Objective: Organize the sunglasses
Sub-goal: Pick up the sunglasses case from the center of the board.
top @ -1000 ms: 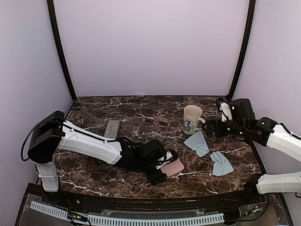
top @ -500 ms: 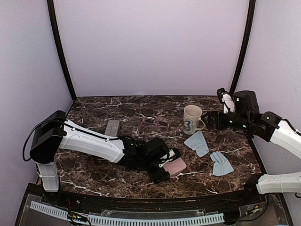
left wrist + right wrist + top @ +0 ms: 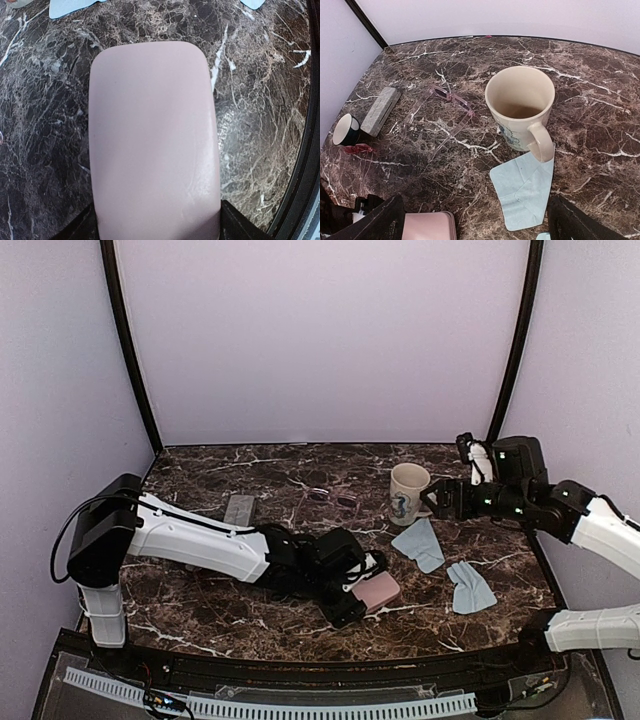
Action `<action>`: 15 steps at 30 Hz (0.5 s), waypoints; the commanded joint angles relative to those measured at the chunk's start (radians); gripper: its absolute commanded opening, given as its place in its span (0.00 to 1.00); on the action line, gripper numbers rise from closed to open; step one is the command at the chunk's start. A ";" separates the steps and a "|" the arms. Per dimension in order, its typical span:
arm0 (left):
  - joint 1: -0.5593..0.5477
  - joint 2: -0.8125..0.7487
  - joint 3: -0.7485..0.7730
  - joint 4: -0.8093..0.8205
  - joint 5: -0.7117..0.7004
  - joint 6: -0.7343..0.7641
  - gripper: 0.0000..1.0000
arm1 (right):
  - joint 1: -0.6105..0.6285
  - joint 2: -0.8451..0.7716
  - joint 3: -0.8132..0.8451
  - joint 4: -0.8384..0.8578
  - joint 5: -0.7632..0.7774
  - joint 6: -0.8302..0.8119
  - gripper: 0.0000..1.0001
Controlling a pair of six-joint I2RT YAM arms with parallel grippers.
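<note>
Lying open on the dark marble table (image 3: 250, 632), the thin-framed sunglasses (image 3: 335, 498) (image 3: 451, 98) sit toward the far side, temples spread and resting on the surface. They lie between the grey case (image 3: 239, 510) (image 3: 381, 110) on the left and the mug (image 3: 408, 492) (image 3: 520, 107) on the right, touching neither. No gripper touches them.

A second pair, the red-pink frame (image 3: 357, 148), shows only at the left edge of the right wrist view, near the grey case. Its detail is too small to make out, and the overhead view does not show it.

The mug stands upright, its handle toward the near right. One blue cloth (image 3: 420, 543) (image 3: 522, 187) lies just beside the mug's base on the near side. A second blue cloth (image 3: 470, 587) lies nearer the front right, apart from the first.

The left gripper (image 3: 360, 588) is at front centre, well apart from the thin-framed sunglasses. Its fingers (image 3: 82, 227) clamp the sides of the pink case (image 3: 378, 592) (image 3: 155, 140) (image 3: 429, 226), which fills the left wrist view. Whether the case rests on the table or is raised cannot be told.

The right gripper (image 3: 440, 502) (image 3: 475, 205) hangs just right of the mug, jaws spread wide with nothing between them.
</note>
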 commanded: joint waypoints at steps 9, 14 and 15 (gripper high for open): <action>-0.011 -0.085 0.067 -0.027 -0.022 -0.059 0.19 | 0.011 -0.180 -0.247 0.172 -0.191 0.037 1.00; -0.008 -0.091 0.072 -0.007 -0.013 -0.104 0.11 | 0.012 -0.182 -0.292 0.230 -0.260 0.046 1.00; -0.006 -0.096 0.069 -0.001 -0.011 -0.116 0.10 | 0.013 -0.186 -0.301 0.248 -0.272 0.051 1.00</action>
